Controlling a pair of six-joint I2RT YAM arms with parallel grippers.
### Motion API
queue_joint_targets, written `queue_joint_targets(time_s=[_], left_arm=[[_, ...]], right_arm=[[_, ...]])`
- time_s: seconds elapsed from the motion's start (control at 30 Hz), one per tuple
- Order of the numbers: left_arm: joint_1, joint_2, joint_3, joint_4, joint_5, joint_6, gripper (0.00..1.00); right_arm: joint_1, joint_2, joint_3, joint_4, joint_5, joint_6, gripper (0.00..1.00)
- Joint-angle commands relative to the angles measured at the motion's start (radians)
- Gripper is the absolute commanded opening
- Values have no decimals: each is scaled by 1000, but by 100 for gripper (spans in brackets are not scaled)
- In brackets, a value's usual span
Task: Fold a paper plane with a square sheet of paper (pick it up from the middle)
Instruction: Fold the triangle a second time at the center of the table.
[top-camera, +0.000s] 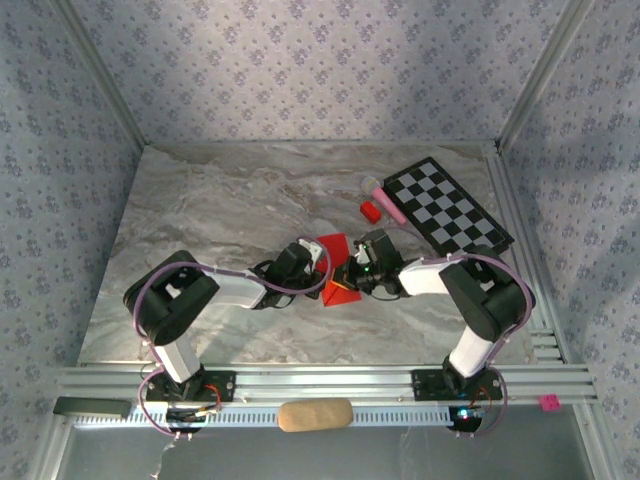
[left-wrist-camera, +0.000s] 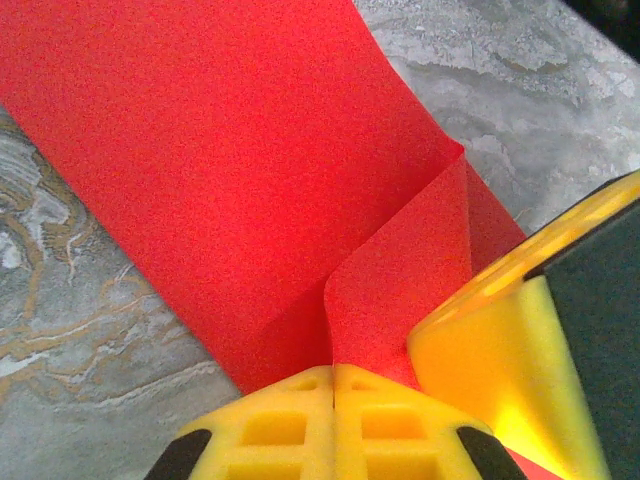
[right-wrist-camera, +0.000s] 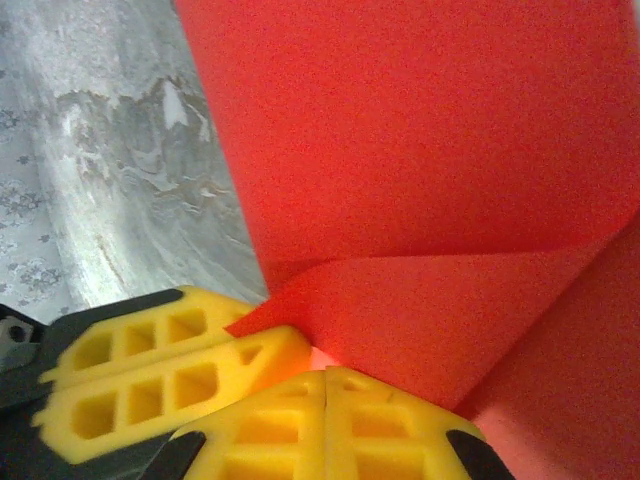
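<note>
The square sheet of paper (top-camera: 333, 246) is bright red and lies partly folded at the table's middle. In the left wrist view the paper (left-wrist-camera: 220, 170) has a raised flap that curls straight into the seam of my left gripper (left-wrist-camera: 333, 368), which is shut on it. My right gripper (right-wrist-camera: 326, 373) is shut too, its tips against the folded flap of the paper (right-wrist-camera: 420, 310); I cannot tell whether paper sits between them. My left fingers (right-wrist-camera: 150, 370) pinch the flap's corner. From above, the left gripper (top-camera: 322, 274) and right gripper (top-camera: 346, 280) meet tip to tip over the paper's middle.
A small red block (top-camera: 371, 210) and a pink stick (top-camera: 388, 204) lie behind the paper. A black-and-white checkered board (top-camera: 447, 205) sits at the back right. A tan oval pad (top-camera: 315, 415) rests on the rail between the arm bases.
</note>
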Motion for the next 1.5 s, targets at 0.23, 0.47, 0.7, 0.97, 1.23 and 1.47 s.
queue_joint_targets(time_s=[0.23,0.47,0.7,0.97,1.23,1.47], left_arm=[[4,34,8,-67,3,7,0],[4,29,10,-75,3,10,0],[4,28,16,-86,4,12,0],[3,30,22,-102,4,18,0],[4,35,30,-123,4,25,0],[4,40,32,-129,6,27,0]], right_arm=[[-8,-16,-21,26,-5,21,0],[-46,-61,38,-46,-6,-25,0],[-56,15,69,-84,17,-36,0],[-63,57,17,-88,101,-23,0],[-85,23,53,-122,100,-47,1],[-104,63,-5,-35,147,12,1]])
